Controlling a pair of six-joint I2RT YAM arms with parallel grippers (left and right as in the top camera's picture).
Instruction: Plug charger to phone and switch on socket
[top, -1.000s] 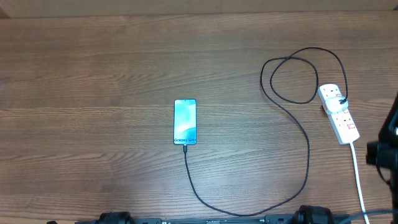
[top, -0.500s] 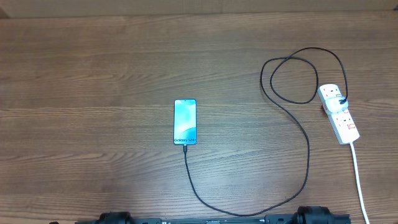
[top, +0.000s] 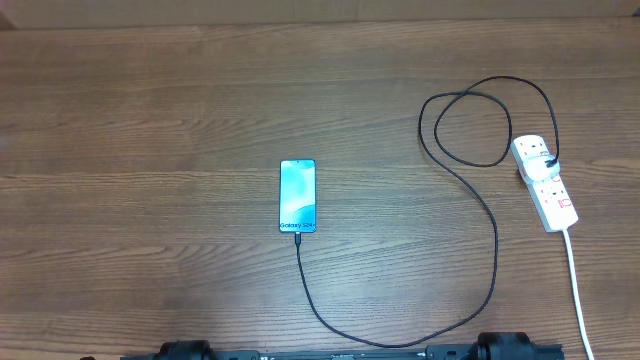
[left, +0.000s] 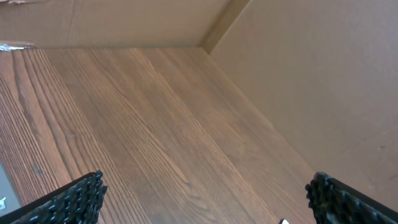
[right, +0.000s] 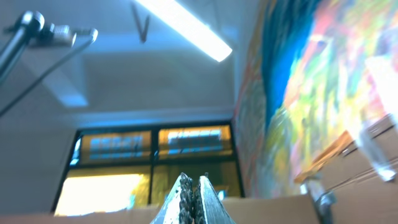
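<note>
The phone (top: 297, 196) lies flat mid-table, light blue screen up, "Galaxy S24" text at its near end. The charger, a thin black cable (top: 494, 236), meets the phone's near end, curves along the front, loops at the right and ends in a black plug on the socket (top: 545, 183), a white power strip with red switches at the right. Neither gripper shows in the overhead view. My left gripper (left: 205, 199) is open and empty over bare wood. My right gripper (right: 193, 193) is shut on nothing and points up at the room's ceiling.
The power strip's thick white cord (top: 578, 290) runs off the front right edge. A cardboard wall (left: 311, 81) borders the table in the left wrist view. The arm bases (top: 505, 348) sit at the front edge.
The right arm, visible at the right edge a second ago, has left the overhead view. The phone, cable and power strip have not moved.
</note>
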